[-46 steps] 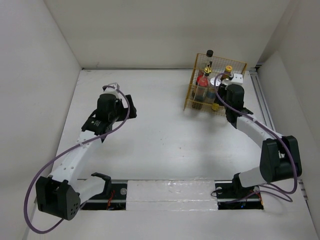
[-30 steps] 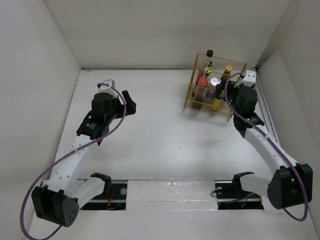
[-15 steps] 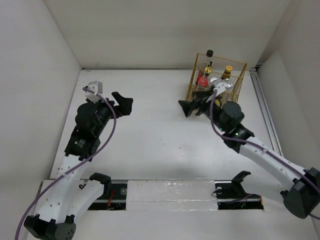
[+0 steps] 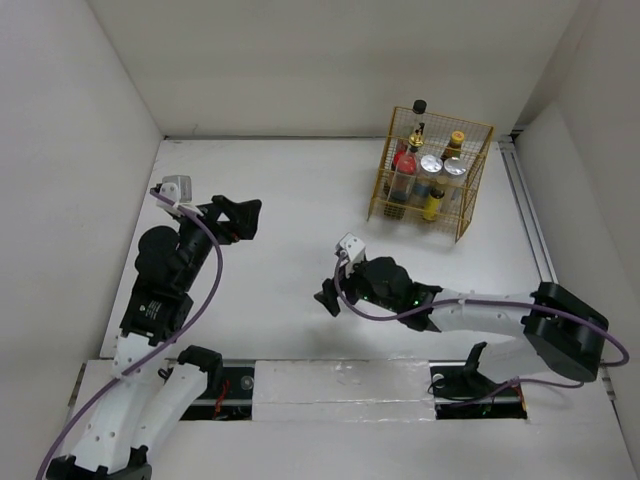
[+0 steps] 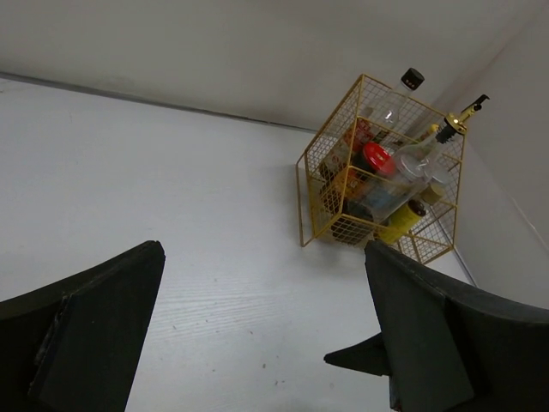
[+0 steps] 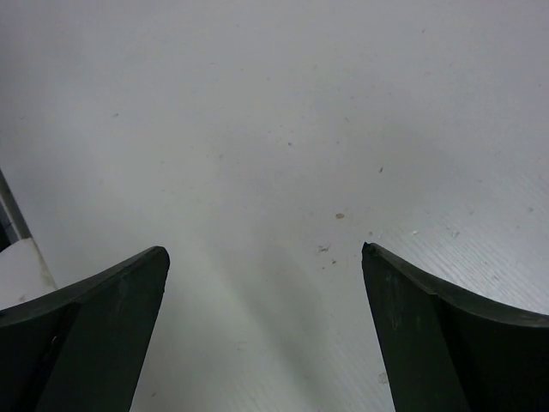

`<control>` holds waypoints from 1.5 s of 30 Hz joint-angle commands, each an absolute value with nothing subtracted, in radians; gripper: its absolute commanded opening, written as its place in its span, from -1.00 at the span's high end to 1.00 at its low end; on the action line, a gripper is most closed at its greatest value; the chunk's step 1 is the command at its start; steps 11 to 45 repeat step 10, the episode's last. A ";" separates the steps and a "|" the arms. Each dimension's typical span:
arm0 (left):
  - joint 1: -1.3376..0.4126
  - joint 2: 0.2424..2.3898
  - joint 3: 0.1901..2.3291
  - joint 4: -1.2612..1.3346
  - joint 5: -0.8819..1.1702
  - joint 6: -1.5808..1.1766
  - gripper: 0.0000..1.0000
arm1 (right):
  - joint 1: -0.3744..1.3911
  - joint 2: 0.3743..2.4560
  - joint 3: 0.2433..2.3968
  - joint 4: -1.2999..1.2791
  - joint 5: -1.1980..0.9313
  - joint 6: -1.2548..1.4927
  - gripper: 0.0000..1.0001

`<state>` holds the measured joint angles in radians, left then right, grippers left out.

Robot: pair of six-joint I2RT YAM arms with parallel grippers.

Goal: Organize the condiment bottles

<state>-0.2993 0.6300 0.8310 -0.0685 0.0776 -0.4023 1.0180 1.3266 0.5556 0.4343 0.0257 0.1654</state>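
Note:
The condiment bottles (image 4: pixel 431 164) stand packed together inside the gold wire rack (image 4: pixel 478 125) at the back right: a black-capped one (image 4: pixel 420 106), a gold-topped clear one (image 4: pixel 418 129), a red-capped one (image 4: pixel 405 160) and two silver lids. In the left wrist view the rack (image 5: pixel 313 184) shows them too, with the red cap (image 5: pixel 376 157) and the gold pourer (image 5: pixel 459 120). My left gripper (image 4: pixel 238 216) hangs open at the left, far from the rack, with nothing between its fingers (image 5: pixel 111 300). My right gripper (image 4: pixel 328 298) is open over the bare table's middle front, its fingers (image 6: pixel 429 309) empty.
White walls enclose the table on the left, back and right. A metal rail (image 4: pixel 530 225) runs along the right edge beside the rack. The right arm's forearm (image 4: pixel 470 315) lies low across the front right. The arm bases sit on a taped strip (image 4: pixel 340 385).
My right arm has swung away from the rack, down and left to the table's middle front. My left arm has risen. My left gripper stayed open, and my right one has opened wider.

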 commanded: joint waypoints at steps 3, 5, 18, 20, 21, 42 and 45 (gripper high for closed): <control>-0.295 0.589 0.828 -0.014 0.104 -0.408 -1.00 | 1.057 1.420 0.664 0.511 0.090 0.166 -1.00; -0.295 0.580 0.828 -0.023 0.095 -0.408 -1.00 | 1.072 1.454 0.686 0.511 0.100 0.166 -1.00; -0.295 0.557 0.828 -0.023 0.083 -0.408 -1.00 | 1.110 1.479 0.706 0.511 0.112 0.153 -1.00; -0.295 0.557 0.828 -0.023 0.083 -0.408 -1.00 | 1.110 1.479 0.706 0.511 0.112 0.153 -1.00; -0.295 0.557 0.828 -0.023 0.083 -0.408 -1.00 | 1.110 1.479 0.706 0.511 0.112 0.153 -1.00; -0.295 0.557 0.828 -0.023 0.083 -0.408 -1.00 | 1.110 1.479 0.706 0.511 0.112 0.153 -1.00; -0.295 0.557 0.828 -0.023 0.083 -0.408 -1.00 | 1.110 1.479 0.706 0.511 0.112 0.153 -1.00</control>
